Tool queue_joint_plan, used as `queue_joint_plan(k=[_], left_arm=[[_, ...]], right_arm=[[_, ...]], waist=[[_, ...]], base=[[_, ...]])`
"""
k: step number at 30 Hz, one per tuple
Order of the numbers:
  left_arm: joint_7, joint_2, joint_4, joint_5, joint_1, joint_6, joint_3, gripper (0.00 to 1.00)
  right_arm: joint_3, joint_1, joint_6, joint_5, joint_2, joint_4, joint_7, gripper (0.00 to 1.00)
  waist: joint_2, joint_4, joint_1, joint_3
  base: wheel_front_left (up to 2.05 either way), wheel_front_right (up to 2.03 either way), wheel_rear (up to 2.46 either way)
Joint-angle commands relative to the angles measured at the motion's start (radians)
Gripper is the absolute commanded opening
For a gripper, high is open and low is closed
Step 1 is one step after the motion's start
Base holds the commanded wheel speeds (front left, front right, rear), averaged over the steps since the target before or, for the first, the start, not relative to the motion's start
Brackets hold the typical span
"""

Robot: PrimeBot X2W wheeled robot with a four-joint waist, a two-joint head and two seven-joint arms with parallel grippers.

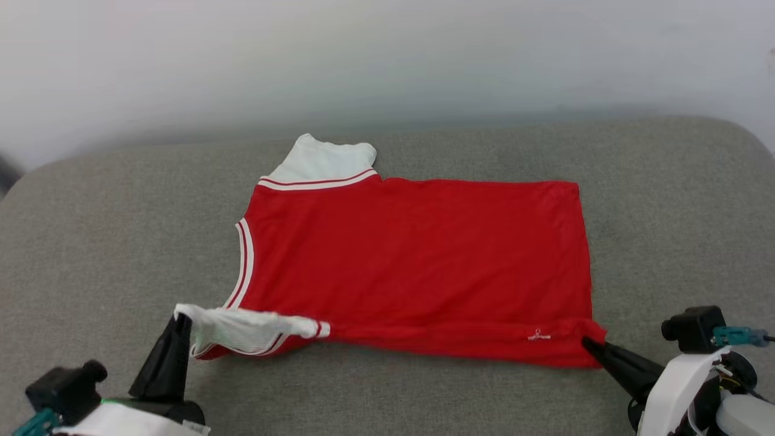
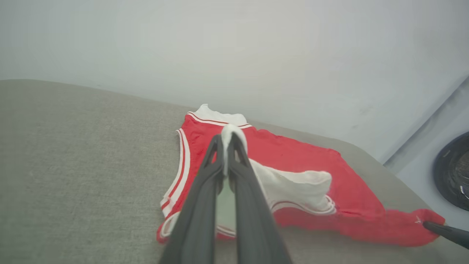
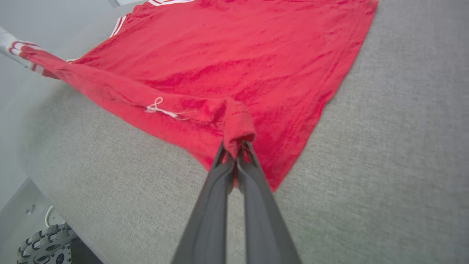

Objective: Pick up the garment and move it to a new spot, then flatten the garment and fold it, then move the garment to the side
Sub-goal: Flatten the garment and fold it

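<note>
Nearest me, the left hand (image 1: 180, 322) is clamped tight on the tip of a white sleeve (image 1: 242, 330). The right hand (image 1: 586, 343) is pinched shut on the red hem corner (image 1: 592, 333) at the other end of the near edge of the shirt (image 1: 412, 260). That edge runs bunched between the two hands, raised a little off the grey surface (image 1: 91, 242); beyond it the shirt lies spread flat mid-surface, its far sleeve (image 1: 321, 160) pointing toward the pale wall (image 1: 387, 54).

Surface: you face a grey woven-fabric worktop (image 1: 666, 230) with rounded far corners.
Wall: a plain pale wall (image 1: 387, 54) stands behind it.
Light: soft and even.
</note>
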Motion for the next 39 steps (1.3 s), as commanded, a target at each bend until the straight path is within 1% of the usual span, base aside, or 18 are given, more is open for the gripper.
queue_joint_plan(k=[1, 5, 7, 13, 19, 21, 23, 27, 32, 39], left_arm=[[-0.002, 0.007, 0.007, 0.002, -0.021, 0.0, -0.008, 0.0], [-0.002, 0.051, 0.102, 0.002, -0.155, 0.0, -0.064, 0.0], [-0.002, 0.056, 0.144, -0.013, -0.214, 0.0, -0.086, 0.0], [-0.002, 0.115, 0.253, -0.035, -0.355, 0.0, -0.192, 0.0], [-0.002, 0.17, 0.333, -0.057, -0.495, 0.0, -0.309, 0.0], [-0.002, 0.175, 0.352, -0.085, -0.541, 0.0, -0.323, 0.0], [-0.002, 0.199, 0.372, -0.093, -0.581, 0.0, -0.352, 0.0], [-0.002, 0.23, 0.407, -0.12, -0.653, 0.0, -0.366, 0.0], [-0.002, 0.256, 0.425, -0.139, -0.696, 0.001, -0.398, 0.0], [-0.002, 0.263, 0.46, -0.157, -0.729, 0.001, -0.432, 0.0]], right_arm=[[-0.004, -0.011, -0.001, -0.007, 0.003, 0.006, -0.007, 0.0], [-0.024, -0.051, -0.001, -0.025, 0.03, 0.032, -0.011, 0.0], [-0.032, -0.065, -0.001, -0.026, 0.04, 0.045, -0.013, 0.0], [-0.028, -0.107, -0.001, -0.037, 0.067, 0.071, -0.014, 0.0], [-0.029, -0.159, -0.001, -0.053, 0.083, 0.084, -0.016, 0.0], [-0.031, -0.177, -0.001, -0.058, 0.085, 0.083, -0.016, 0.0], [-0.035, -0.195, -0.001, -0.07, 0.081, 0.087, -0.017, 0.0], [-0.056, -0.222, -0.001, -0.087, 0.085, 0.087, -0.018, 0.0], [-0.1, -0.23, -0.001, -0.108, 0.088, 0.082, -0.018, 0.0], [-0.17, -0.214, -0.001, -0.154, 0.118, 0.095, -0.018, 0.0]], waist=[[0.0, -0.006, -0.0001, 0.027], [0.0, -0.01, -0.0001, 0.079], [0.0, -0.015, -0.0001, 0.099], [0.0, -0.03, -0.0001, 0.149], [0.0, -0.048, -0.0001, 0.217], [0.0, -0.054, -0.0001, 0.243], [0.0, -0.059, -0.0001, 0.269], [0.0, -0.073, -0.0001, 0.312], [0.0, -0.083, -0.0001, 0.346], [0.0, -0.097, -0.0001, 0.374]], base=[[0.0, 0.0, 0.0], [0.0, 0.0, 0.0], [0.0, 0.0, 0.0], [0.0, 0.0, 0.0], [0.0, 0.0, 0.0], [0.0, 0.0, 0.0], [0.0, 0.0, 0.0], [0.0, 0.0, 0.0], [0.0, 0.0, 0.0], [0.0, 0.0, 0.0]])
